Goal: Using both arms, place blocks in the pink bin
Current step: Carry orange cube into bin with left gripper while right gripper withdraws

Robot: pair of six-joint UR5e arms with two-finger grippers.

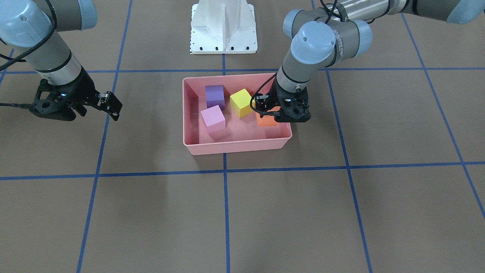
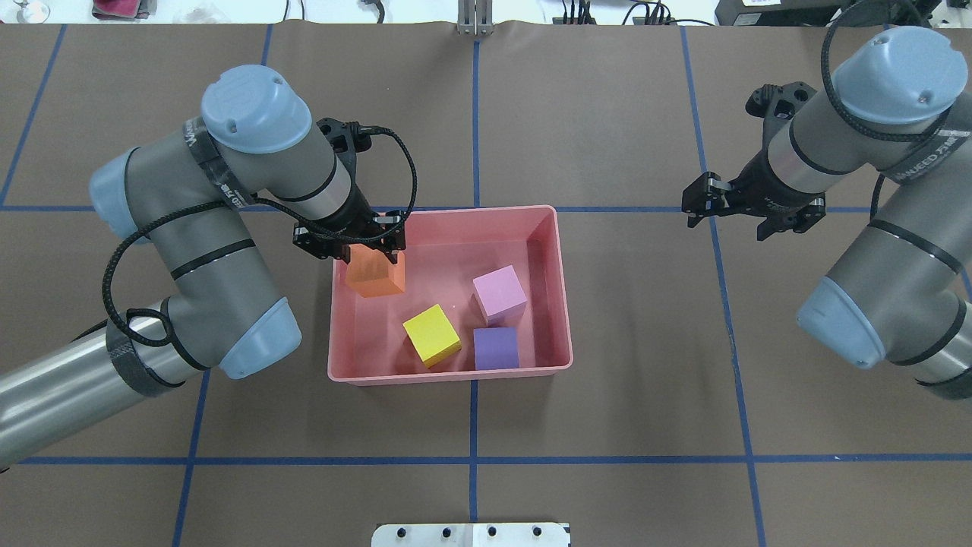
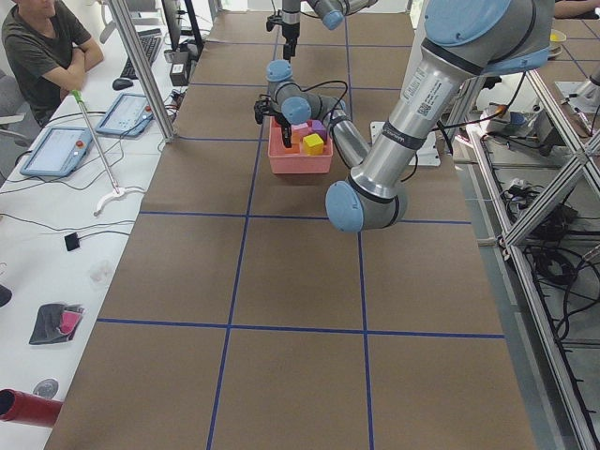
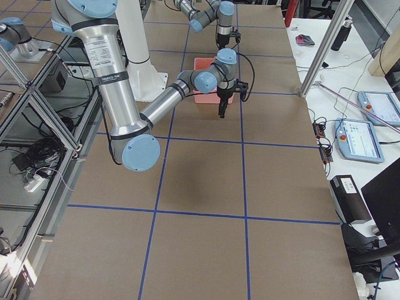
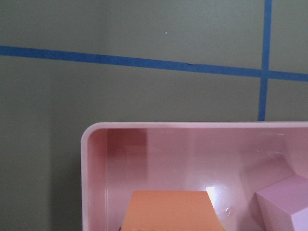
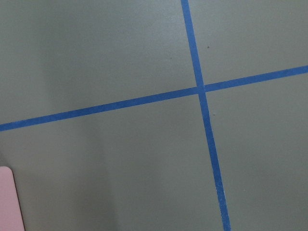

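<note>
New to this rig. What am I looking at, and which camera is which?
Two robot arms, left and right, at a table. Views: one faces the robot from across the table, one looks down from behind it, two look along the table from each end, and one sits on each wrist. A pink bin holds all four cubes: purple, light pink, yellow, orange. The left gripper sits low over the orange one in the bin; whether it grips it is unclear. The right gripper hangs over the table beside the bin, holding nothing.
</note>
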